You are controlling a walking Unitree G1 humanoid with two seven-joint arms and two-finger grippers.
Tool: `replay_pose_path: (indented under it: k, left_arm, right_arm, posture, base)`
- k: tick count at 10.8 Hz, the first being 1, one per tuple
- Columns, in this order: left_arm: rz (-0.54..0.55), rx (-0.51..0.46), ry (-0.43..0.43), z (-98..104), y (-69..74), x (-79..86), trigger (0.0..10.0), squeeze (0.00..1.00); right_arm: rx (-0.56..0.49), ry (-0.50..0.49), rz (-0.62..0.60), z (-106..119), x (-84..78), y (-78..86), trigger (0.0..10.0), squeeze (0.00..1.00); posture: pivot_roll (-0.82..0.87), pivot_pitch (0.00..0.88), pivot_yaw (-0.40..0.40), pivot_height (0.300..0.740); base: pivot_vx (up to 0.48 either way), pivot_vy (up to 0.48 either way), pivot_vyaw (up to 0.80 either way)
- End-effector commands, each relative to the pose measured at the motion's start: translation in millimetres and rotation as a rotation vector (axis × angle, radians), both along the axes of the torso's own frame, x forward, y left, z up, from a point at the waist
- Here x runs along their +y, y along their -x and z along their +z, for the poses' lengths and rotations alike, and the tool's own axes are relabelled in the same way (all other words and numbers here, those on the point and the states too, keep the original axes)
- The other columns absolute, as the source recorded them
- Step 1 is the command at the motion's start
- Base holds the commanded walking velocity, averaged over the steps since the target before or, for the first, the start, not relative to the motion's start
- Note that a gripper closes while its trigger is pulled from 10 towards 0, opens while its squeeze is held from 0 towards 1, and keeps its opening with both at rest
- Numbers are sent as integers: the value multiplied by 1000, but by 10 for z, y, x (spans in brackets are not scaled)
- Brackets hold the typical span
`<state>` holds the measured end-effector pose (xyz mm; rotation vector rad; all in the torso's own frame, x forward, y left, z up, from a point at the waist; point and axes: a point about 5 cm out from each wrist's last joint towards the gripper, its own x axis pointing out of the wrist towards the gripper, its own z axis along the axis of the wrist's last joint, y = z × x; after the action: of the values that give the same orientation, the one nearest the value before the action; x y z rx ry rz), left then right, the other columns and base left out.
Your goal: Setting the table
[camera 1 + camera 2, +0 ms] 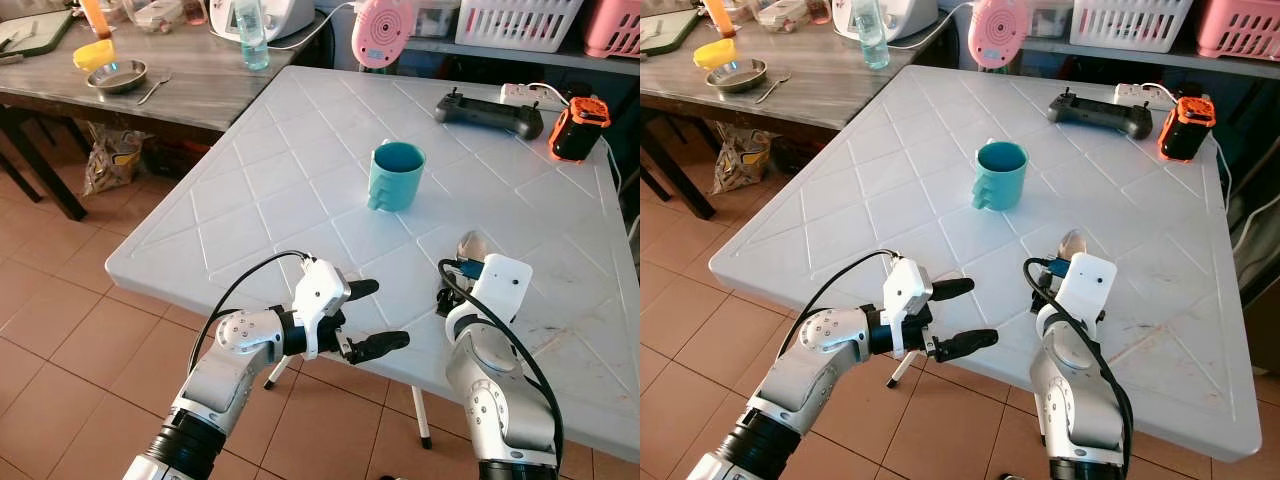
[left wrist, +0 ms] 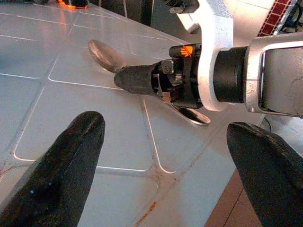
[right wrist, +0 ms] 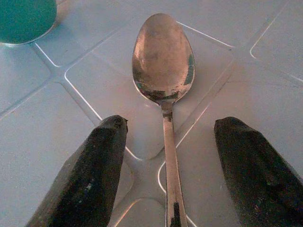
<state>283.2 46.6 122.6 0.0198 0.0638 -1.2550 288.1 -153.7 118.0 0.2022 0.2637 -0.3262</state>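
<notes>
Spoon: one, on table | cup: one | right pincer wide astride it | left pincer wide

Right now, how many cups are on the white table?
1. The teal plastic cup stands upright near the middle of the white plastic table, beyond the shiny metal spoon that lies between the right gripper's open fingers. None seems hidden.
</notes>
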Motion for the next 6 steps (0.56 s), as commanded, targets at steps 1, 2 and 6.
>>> replay_pose_path:
  k: [1,2,6]
  left_arm:
    - [-13,-1,-15,-7,18,-4,10000,0]
    - [-13,0,-17,-11,19,2,10000,0]
    - [-9,3,-21,-24,26,16,10000,0]
  right_arm:
    - [70,-125,51,-145,288,58,0,0]
    - [83,-132,69,-169,310,73,0,0]
    - [119,-161,114,-241,367,124,0,0]
  posture:
    - [-49,134,70,740]
    - [-49,133,70,740]
    - [-46,136,67,740]
  base:
    - [0,0,0]
    - [0,0,0]
    - [0,0,0]
